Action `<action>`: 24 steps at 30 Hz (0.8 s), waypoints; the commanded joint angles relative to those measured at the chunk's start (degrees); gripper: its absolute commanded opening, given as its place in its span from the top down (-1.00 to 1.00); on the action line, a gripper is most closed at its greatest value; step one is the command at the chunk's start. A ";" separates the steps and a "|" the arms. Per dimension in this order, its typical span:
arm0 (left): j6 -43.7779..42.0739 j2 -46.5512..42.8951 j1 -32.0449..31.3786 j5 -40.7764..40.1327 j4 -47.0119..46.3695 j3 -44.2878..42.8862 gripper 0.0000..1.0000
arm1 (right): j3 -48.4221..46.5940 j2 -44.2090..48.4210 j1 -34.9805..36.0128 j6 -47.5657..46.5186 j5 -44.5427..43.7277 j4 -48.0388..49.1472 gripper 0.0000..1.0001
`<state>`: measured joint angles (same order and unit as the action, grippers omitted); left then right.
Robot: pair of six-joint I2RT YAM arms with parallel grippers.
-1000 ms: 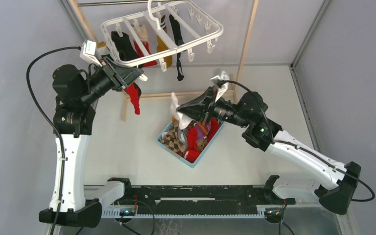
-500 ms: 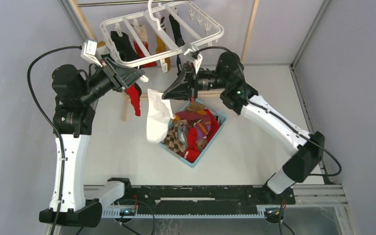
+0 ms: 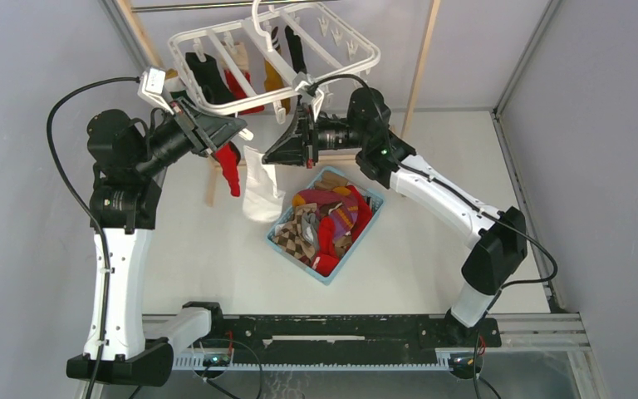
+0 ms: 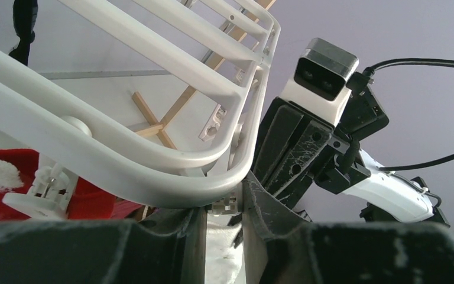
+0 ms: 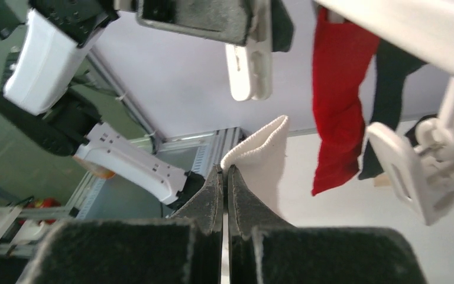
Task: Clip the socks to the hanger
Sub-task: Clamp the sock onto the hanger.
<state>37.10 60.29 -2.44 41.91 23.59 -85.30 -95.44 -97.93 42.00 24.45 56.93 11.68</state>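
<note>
The white hanger (image 3: 345, 62) hangs at the back with black, red and mustard socks clipped to it. My left gripper (image 3: 226, 129) is at its near left corner, shut on a small white clip (image 4: 224, 205) under the rim (image 4: 124, 171). A red sock (image 3: 230, 169) hangs just below. My right gripper (image 3: 271, 156) is shut on the cuff of a white sock (image 3: 262, 189), which hangs down beside the left gripper. In the right wrist view the gripper (image 5: 224, 173) holds the white sock (image 5: 263, 157) right under the clip (image 5: 248, 71) that the left fingers pinch.
A light-blue basket (image 3: 364, 226) with several mixed socks sits mid-table, under the right forearm. A wooden rack (image 3: 419, 58) stands behind the hanger. Another hanging clip (image 5: 411, 174) and a red sock (image 5: 340, 112) hang close to the right of my right gripper in its wrist view.
My right arm has moved a little left, carrying the white sock closer to the left gripper. The left arm has stayed put.
</note>
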 commanded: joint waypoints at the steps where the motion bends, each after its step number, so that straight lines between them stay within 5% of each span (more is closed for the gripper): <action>1: -0.98 -1.96 -0.26 5.24 1.31 0.17 0.99 | 2.34 5.99 1.91 -5.52 -11.53 -2.07 1.00; 6: -0.39 -2.19 -0.24 2.51 1.24 1.04 0.99 | 8.13 12.56 6.26 -11.68 -31.97 -4.66 1.00; 14: -0.80 -2.63 -2.22 -4.62 2.57 2.89 0.99 | 11.24 14.77 12.58 -15.39 -52.22 -3.76 1.00; 24: -1.80 -1.88 -3.19 -8.04 3.92 2.21 0.99 | 5.86 11.49 15.61 -21.40 -56.62 -8.57 1.00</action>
<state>37.06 58.83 -4.93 33.21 25.06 -83.33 -85.62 -85.84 56.84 6.59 3.57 3.84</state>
